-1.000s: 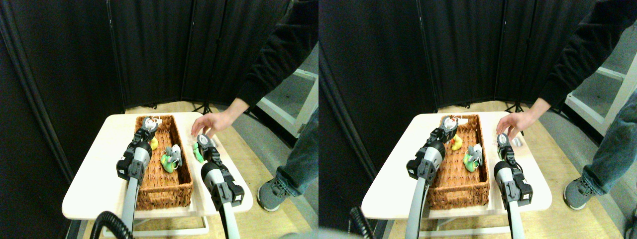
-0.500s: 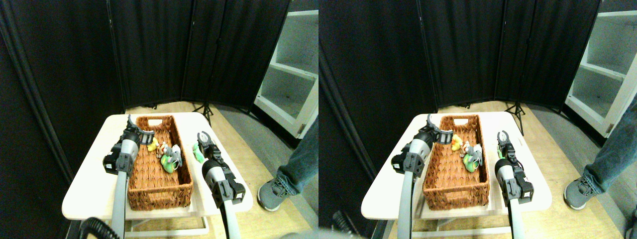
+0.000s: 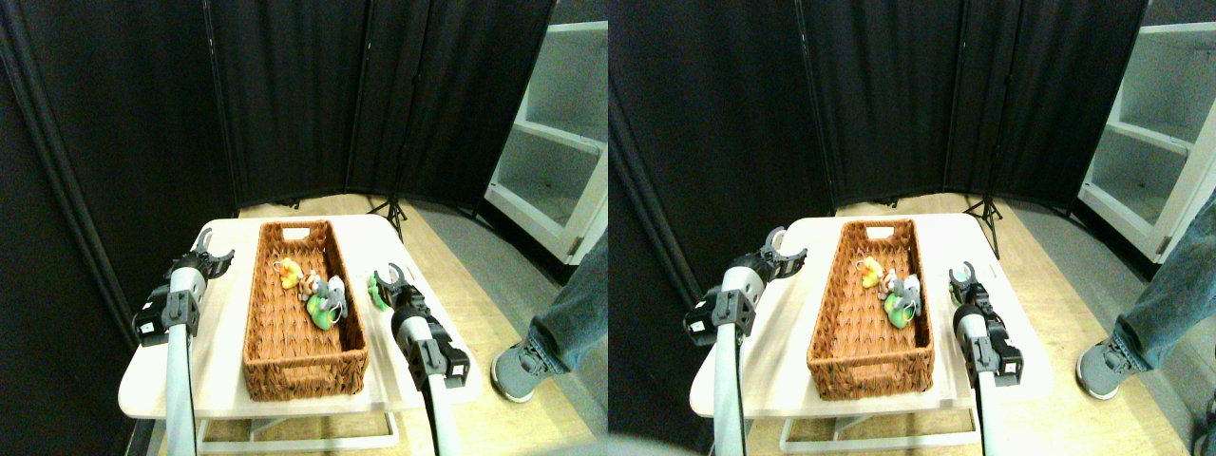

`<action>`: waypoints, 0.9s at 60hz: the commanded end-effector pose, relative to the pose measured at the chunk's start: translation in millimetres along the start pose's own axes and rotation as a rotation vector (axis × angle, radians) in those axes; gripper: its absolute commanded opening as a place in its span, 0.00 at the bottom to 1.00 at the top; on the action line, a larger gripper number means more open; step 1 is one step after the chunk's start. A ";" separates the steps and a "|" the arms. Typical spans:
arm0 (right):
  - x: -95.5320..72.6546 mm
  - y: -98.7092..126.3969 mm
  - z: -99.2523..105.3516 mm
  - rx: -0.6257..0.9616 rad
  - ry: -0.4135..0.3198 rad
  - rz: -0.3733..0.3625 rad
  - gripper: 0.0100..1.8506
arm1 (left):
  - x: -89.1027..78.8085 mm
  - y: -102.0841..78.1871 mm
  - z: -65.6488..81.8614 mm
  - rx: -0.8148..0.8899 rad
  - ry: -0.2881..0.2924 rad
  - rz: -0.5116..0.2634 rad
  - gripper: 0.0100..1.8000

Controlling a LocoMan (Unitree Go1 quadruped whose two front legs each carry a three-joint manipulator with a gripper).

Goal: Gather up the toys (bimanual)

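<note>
Several toys lie in the far half of the long wicker basket point(image 3: 304, 372): a yellow and orange one point(image 3: 288, 274), a grey one point(image 3: 333, 288) and a green one point(image 3: 320, 313). Another green toy point(image 3: 377, 294) rests on the white table point(image 3: 224, 328), just right of the basket. My right gripper point(image 3: 389, 277) hovers open right over that toy, holding nothing. Left of the basket, near its far end, my left gripper point(image 3: 212, 256) is raised above the table, open and empty.
A person's jeans leg point(image 3: 570, 304) and grey shoe point(image 3: 518, 372) stand on the floor right of the table. Black curtains close off the back. A white shelf unit point(image 3: 556, 161) is at the far right.
My left arm has swung left, out of the basket, to the table beside it. The right gripper drew back a little. The person's hand left the table a second ago.
</note>
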 end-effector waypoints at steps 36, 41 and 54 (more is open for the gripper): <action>35.7 -31.5 -2.4 -0.010 0.053 -0.119 0.39 | -13.2 35.7 -8.8 -0.041 -0.125 0.026 0.16; 44.0 -35.3 -0.1 0.075 0.040 -0.145 0.36 | -13.5 34.4 -9.5 -0.044 -0.126 0.032 0.17; 57.6 -42.8 6.6 0.082 0.016 -0.168 0.35 | -11.9 32.2 -12.6 -0.024 -0.120 0.022 0.18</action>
